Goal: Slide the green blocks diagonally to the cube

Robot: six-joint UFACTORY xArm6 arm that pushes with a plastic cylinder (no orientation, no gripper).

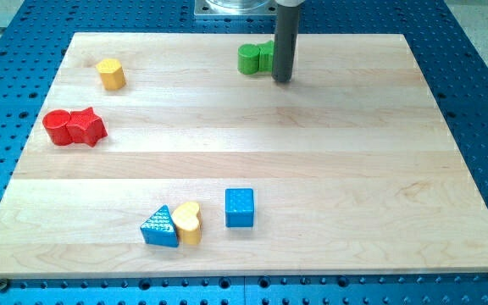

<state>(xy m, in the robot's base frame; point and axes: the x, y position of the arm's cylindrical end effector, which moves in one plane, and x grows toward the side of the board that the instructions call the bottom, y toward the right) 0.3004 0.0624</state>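
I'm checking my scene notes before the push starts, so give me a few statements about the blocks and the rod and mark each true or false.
1. My tip sits just right of the green blocks. True.
2. The blue cube lies at the view's top. False: it is near the bottom.
3. The red blocks are at the view's left. True.
4. The blue triangle touches the cube. False: a yellow heart sits between them.

Pale wooden board (329, 161), plank seams running left to right, lies on blue perforated metal table (481, 85) (holes in regular grid). Grey metal fixture (227, 8) at view's top. Even light.
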